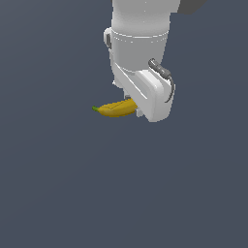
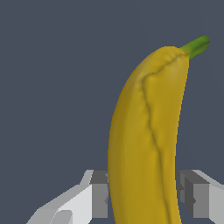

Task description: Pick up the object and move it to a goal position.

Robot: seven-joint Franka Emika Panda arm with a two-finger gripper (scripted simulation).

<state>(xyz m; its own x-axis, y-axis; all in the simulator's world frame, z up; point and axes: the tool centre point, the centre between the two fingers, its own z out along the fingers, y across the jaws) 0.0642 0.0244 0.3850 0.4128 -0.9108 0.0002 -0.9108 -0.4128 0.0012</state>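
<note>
The object, a curved yellow banana [image 1: 116, 108] with a green stem tip, sticks out toward the exterior view's left from under the white arm's hand. Its other end is hidden behind the hand. In the wrist view the banana [image 2: 144, 140] fills the middle, and my gripper [image 2: 144, 197] is shut on it, one grey finger [image 2: 99, 194] pressing each side. In the exterior view the fingers themselves are partly hidden behind the hand [image 1: 145, 94].
A plain dark grey-blue surface [image 1: 58, 184] lies all around. No other object shows in either view, and no goal marker is visible.
</note>
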